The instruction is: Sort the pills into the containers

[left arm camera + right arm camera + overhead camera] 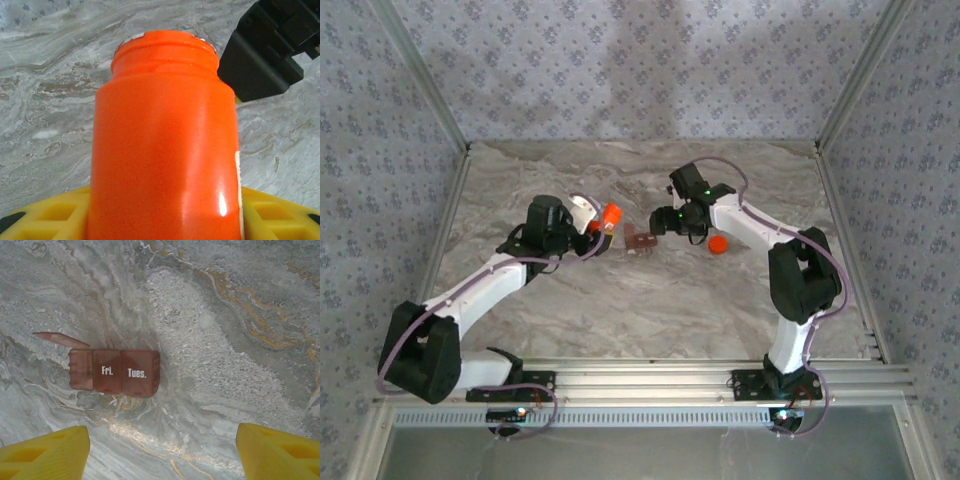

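Observation:
My left gripper (601, 222) is shut on a bright orange bottle (165, 140), which lies between its yellow fingers (45, 217) with the mouth pointing away toward the table middle. The containers (115, 371) are a reddish-brown strip on the marble; the lids marked "Fri." and "Tues." are down and the left end lid (60, 338) stands up. In the top view the containers (640, 240) lie between the two grippers. My right gripper (162, 455) hovers open just short of the strip with nothing between its fingers. The pills are hidden.
A small orange cap (718, 244) lies on the table right of the right gripper (667, 222). The right gripper's black body (260, 50) sits close beyond the bottle mouth. Metal frame rails (830, 110) and patterned walls border the marble table (620, 310).

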You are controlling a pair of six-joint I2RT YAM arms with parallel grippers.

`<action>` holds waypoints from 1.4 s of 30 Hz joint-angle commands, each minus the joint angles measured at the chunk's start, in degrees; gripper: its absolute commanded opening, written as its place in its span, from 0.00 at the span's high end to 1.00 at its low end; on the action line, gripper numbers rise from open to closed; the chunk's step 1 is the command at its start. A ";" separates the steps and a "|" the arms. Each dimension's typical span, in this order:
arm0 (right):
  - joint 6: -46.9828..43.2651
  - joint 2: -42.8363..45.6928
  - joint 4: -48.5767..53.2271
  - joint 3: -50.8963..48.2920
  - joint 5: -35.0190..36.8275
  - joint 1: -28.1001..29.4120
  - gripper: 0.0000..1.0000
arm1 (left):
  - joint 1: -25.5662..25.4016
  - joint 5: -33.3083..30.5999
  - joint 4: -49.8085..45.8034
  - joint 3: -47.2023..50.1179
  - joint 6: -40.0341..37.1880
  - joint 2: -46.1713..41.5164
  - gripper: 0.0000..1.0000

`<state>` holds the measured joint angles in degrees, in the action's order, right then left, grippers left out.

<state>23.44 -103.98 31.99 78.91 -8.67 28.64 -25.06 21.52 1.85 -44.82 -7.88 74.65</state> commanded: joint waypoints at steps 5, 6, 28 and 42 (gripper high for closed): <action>2.83 1.04 -5.05 -2.47 -0.46 -1.00 0.22 | 0.19 2.03 6.72 1.14 -2.72 1.84 1.00; 2.99 1.06 -5.71 -2.72 -0.56 -1.04 0.22 | 0.10 2.04 7.83 1.65 -2.54 1.93 1.00; 4.84 -4.26 -7.12 -0.22 -1.15 -0.94 0.22 | -1.79 1.51 8.65 2.84 -8.14 9.61 1.00; 3.10 -7.61 -6.08 3.29 -2.13 0.53 0.30 | -3.55 1.26 6.94 3.07 -7.37 12.43 1.00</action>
<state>27.42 -110.41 24.64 79.92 -9.89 28.82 -28.27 21.47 9.15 -41.82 -15.00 86.39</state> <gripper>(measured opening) 0.701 0.536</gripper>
